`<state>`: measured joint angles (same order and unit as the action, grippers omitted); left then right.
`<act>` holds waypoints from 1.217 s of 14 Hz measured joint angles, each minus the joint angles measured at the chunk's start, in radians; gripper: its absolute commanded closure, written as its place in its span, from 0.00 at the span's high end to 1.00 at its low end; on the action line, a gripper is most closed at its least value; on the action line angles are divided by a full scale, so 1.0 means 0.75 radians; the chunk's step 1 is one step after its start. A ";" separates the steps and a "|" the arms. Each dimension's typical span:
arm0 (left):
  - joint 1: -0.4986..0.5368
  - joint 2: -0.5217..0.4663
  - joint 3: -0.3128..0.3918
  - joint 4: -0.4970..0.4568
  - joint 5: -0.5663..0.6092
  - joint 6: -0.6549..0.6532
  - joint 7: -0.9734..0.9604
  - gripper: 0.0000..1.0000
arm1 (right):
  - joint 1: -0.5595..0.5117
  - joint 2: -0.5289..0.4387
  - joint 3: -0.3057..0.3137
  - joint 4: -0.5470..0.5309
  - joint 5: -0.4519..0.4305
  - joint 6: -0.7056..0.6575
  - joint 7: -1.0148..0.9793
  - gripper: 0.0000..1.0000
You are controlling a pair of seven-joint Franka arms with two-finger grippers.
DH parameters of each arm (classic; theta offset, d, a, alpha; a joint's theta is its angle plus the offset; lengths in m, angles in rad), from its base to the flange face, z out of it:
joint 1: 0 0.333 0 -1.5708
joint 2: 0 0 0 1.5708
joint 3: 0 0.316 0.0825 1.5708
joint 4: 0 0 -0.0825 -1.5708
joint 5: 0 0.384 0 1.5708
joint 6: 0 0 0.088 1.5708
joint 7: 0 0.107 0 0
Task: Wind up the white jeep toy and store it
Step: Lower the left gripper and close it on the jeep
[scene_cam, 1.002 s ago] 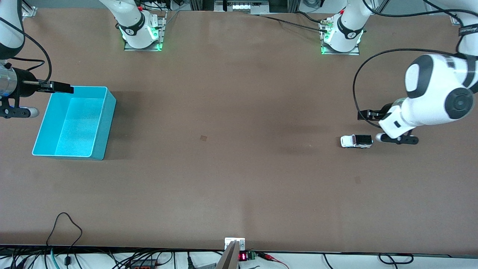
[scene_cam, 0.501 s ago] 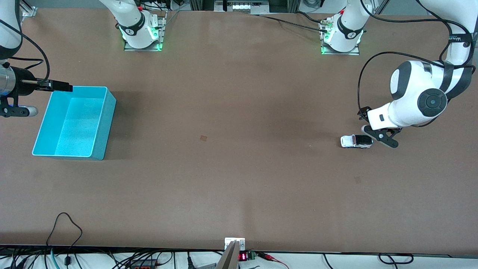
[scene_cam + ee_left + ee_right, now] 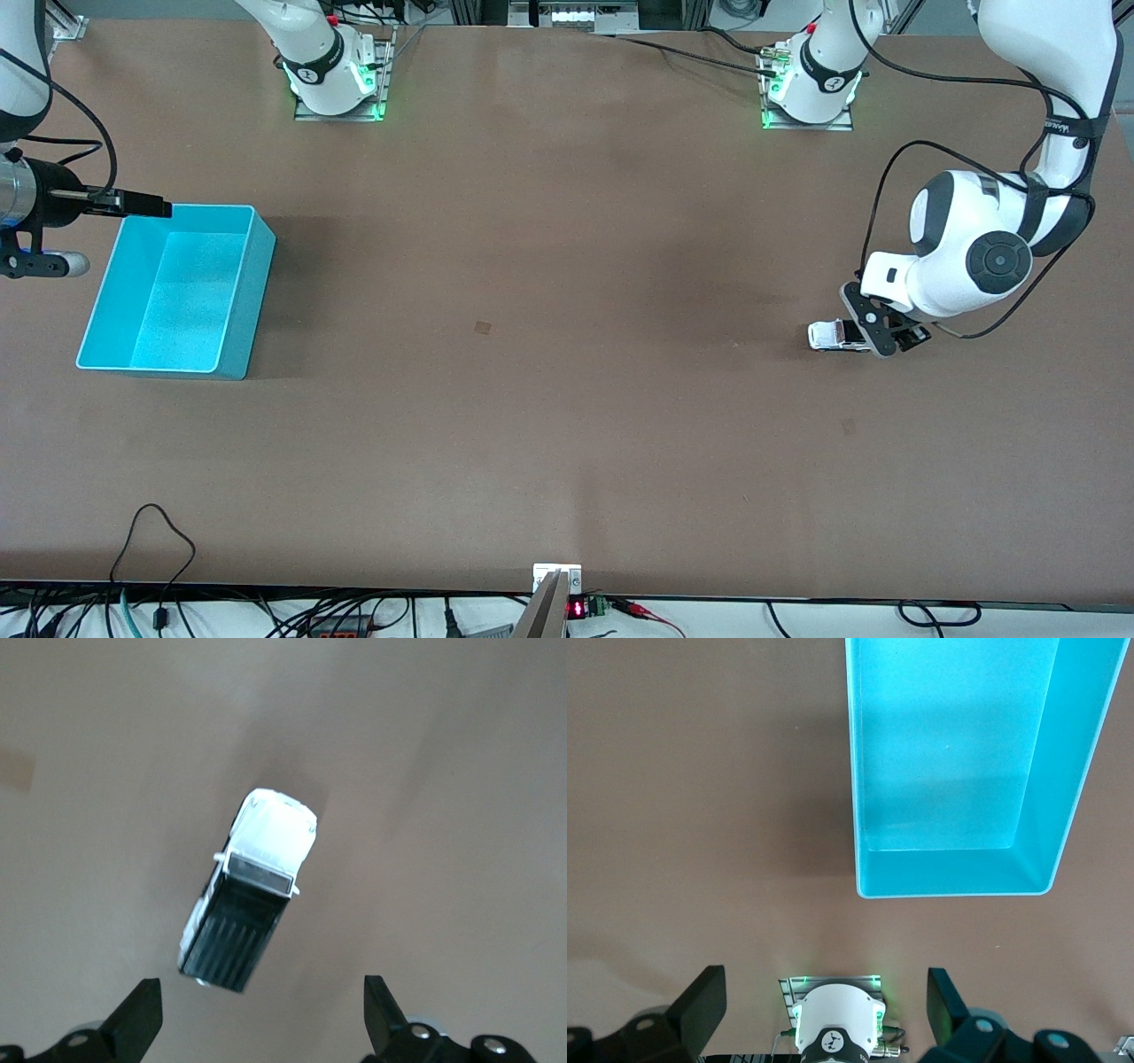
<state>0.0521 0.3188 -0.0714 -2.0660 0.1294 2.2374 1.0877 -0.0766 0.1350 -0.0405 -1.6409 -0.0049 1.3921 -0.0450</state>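
The white jeep toy point(image 3: 831, 335) stands on the brown table toward the left arm's end, its black ribbed roof partly hidden by my left gripper point(image 3: 886, 333). In the left wrist view the jeep point(image 3: 252, 895) lies just ahead of the open left gripper point(image 3: 261, 1020), whose fingertips point(image 3: 142, 1014) stand wide apart and clear of it. My right gripper point(image 3: 142, 206) waits open and empty beside the cyan bin's corner at the right arm's end; it also shows in the right wrist view point(image 3: 824, 1019). The cyan bin point(image 3: 257, 292) is empty, as the right wrist view point(image 3: 1063, 771) shows.
The arm bases point(image 3: 337, 75) point(image 3: 811, 84) stand along the table's edge farthest from the front camera. The right arm's base point(image 3: 833, 1032) shows between the right fingers. Cables point(image 3: 159, 549) hang at the table's edge nearest the front camera. A small dark mark point(image 3: 482, 327) is mid-table.
The left arm has swung round and brought its open gripper over the jeep's rear. The jeep has not moved. The right arm has barely shifted.
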 measured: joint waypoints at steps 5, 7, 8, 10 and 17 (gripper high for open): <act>0.000 0.063 -0.001 -0.001 0.001 0.145 0.327 1.00 | 0.000 0.000 0.000 0.000 0.000 -0.007 0.000 1.00; 0.001 0.082 -0.001 -0.003 0.001 0.192 0.380 1.00 | 0.000 0.000 0.000 0.000 0.000 -0.008 0.000 1.00; 0.005 0.089 -0.001 -0.005 0.001 0.209 0.391 1.00 | 0.000 0.000 0.000 0.000 0.000 -0.008 0.000 1.00; 0.019 0.098 -0.001 -0.010 0.001 0.226 0.401 1.00 | 0.000 0.001 0.000 0.000 0.000 -0.008 0.000 1.00; 0.031 0.118 -0.001 -0.083 0.001 0.320 0.417 1.00 | 0.000 0.001 0.000 0.000 0.000 -0.010 0.000 1.00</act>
<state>0.0755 0.4070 -0.0725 -2.1279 0.1300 2.4776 1.4001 -0.0767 0.1355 -0.0405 -1.6409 -0.0049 1.3844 -0.0450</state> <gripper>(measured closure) 0.000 0.000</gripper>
